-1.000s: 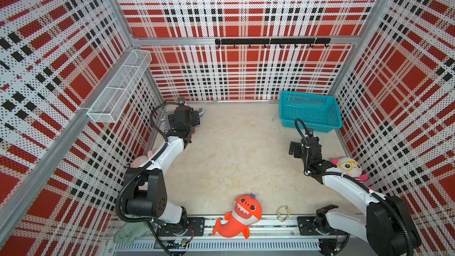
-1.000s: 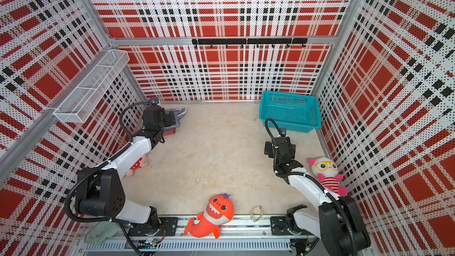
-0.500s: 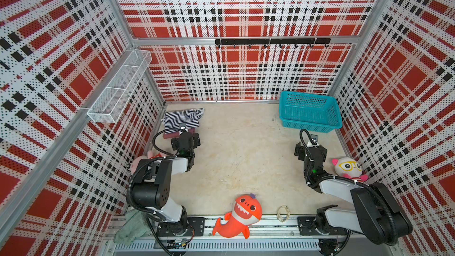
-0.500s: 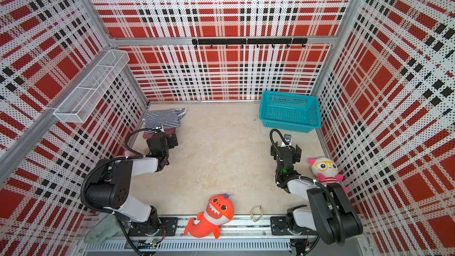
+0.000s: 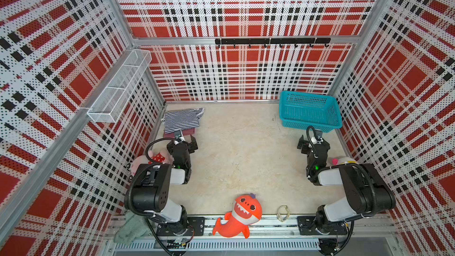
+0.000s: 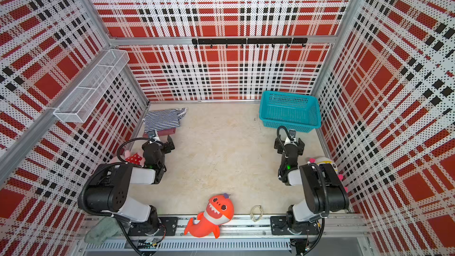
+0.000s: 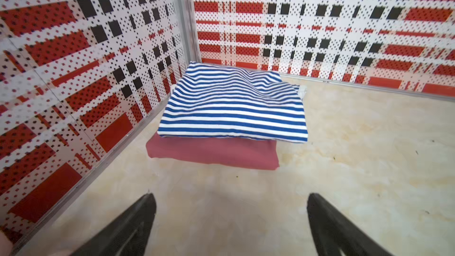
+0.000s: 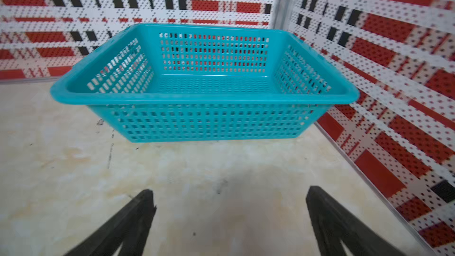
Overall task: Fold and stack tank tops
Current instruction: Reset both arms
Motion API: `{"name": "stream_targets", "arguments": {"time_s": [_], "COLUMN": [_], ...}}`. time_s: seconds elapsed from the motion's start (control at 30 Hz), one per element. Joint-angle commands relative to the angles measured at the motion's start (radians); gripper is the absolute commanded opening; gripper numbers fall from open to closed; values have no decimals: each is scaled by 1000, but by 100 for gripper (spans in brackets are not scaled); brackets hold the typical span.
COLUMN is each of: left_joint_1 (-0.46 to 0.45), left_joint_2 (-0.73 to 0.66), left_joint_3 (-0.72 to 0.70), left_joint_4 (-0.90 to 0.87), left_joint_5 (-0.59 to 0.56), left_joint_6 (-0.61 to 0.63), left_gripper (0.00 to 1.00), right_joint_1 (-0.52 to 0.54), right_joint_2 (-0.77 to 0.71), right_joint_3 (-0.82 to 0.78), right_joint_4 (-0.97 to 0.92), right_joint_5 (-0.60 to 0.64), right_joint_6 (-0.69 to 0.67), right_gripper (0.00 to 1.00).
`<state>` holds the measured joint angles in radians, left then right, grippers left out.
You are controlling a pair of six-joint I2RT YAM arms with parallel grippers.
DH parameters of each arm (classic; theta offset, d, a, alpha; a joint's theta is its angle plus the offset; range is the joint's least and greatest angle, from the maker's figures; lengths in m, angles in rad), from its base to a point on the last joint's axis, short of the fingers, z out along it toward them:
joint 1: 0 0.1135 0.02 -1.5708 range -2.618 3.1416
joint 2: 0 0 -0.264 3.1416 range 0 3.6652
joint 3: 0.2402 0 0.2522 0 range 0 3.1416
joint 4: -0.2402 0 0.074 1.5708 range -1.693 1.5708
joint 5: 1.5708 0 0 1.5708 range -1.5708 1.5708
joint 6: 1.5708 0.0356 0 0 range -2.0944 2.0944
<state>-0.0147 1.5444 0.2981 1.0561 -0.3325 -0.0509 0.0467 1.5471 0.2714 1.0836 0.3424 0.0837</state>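
Black and spread wide, the left tool (image 7: 230, 195) grips nothing and hangs just above the pale tabletop (image 7: 344, 168), pointing at the stack in the far left corner. There the folded striped tank top (image 7: 234, 104) lies on the folded maroon tank top (image 7: 214, 153), whose near edge sticks out from under it. The pile sits close against the left wall, apart from the tool.

The right tool (image 8: 229, 189) is just as wide open and empty. It faces the teal basket (image 8: 197, 99), which stands in the far right corner. Both arms sit folded close to their bases.

At the front rail an orange shark plush (image 5: 242, 214) lies between the two bases, and a grey-green towel (image 5: 128, 227) is bunched beside the left base. A pink plush toy with a red dotted patch (image 5: 158, 156) lies by the left arm. Another toy (image 5: 346, 160) peeks out behind the right arm, too hidden for me to say what it is.
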Motion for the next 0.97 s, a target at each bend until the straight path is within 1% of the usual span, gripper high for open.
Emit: {"name": "stream_targets", "arguments": {"time_s": [0.0, 0.03, 0.07, 0.13, 0.2, 0.23, 0.3, 0.37, 0.4, 0.47, 0.73, 0.93], "left_joint_1": [9, -7, -8, -13, -14, -15, -14, -14, -15, -14, -16, -15], "left_joint_2": [18, 33, 30, 28, 26, 26, 28, 26, 27, 27, 26, 28], "left_joint_3": [-79, -84, -86, -89, -93, -94, -94, -94, -94, -96, -94, -96], "left_joint_4": [313, 343, 340, 344, 350, 352, 352, 352, 354, 354, 354, 354], "left_joint_5": [7, -18, -18, -24, -30, -31, -31, -31, -31, -31, -31, -31], "left_joint_6": [-13, -1, 0, 0, 0, 1, 2, 2, 2, 2, 2, 2], "left_gripper": [98, 98, 98, 98, 98, 98, 98, 98, 98, 98, 98, 98], "right_joint_1": [-11, -13, -13, -13, -12, -13, -11, -3, 0, 4, 5, 14], "right_joint_2": [1, 7, 30, 5, 25, 33, 13, 26, 19, 29, 28, 25], "right_joint_3": [-14, -11, -19, -23, -56, -60, -42, -11, 6, 2, 15, -1], "right_joint_4": [90, 99, 155, 115, 218, 240, 163, 132, 83, 116, 82, 113], "right_joint_5": [-92, -91, -93, -85, -80, -71, -69, -63, -74, -74, -70, -48], "right_joint_6": [33, 31, 20, 33, 27, 22, 36, 17, 10, 1, 1, -5], "right_gripper": [100, 100, 100, 100, 100, 100, 100, 100, 100, 100, 100, 100]}}
